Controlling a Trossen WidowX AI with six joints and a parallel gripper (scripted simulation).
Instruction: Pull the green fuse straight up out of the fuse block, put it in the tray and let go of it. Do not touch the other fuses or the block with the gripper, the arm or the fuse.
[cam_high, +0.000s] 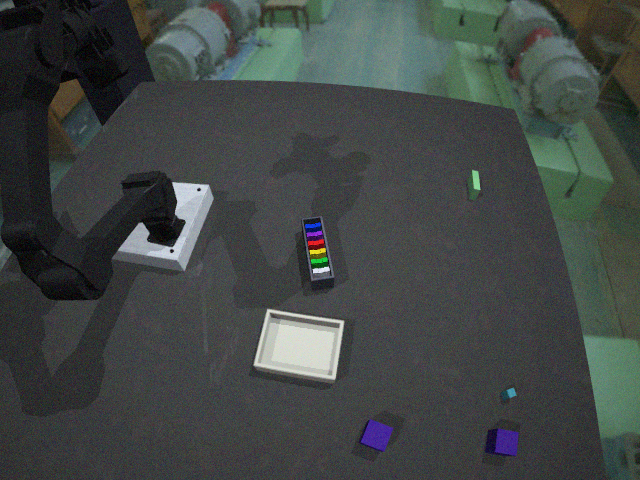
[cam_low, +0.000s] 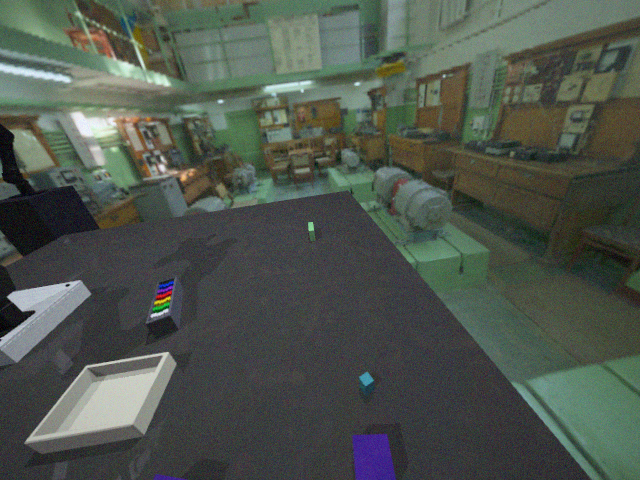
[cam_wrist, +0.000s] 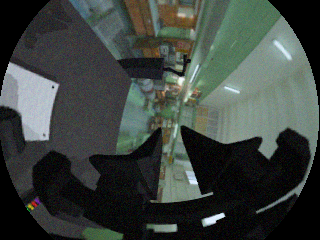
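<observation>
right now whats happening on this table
Nothing is being handled yet. The arm is folded up at the table's left edge by its white base plate, and its claw holds nothing, fingers only narrowly apart. The green fuse sits in the fuse block among the other colored fuses. The tray beside the block has nothing in it. A few small blocks lie scattered farther off.

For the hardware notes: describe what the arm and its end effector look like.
The arm is matt black throughout, built of thick, blocky links with rounded joints, and rises from a pale grey square base plate with small dark screw holes. No cables or markings show. In the wrist view the end effector has two black, pointed fingers with angular outlines.
</observation>
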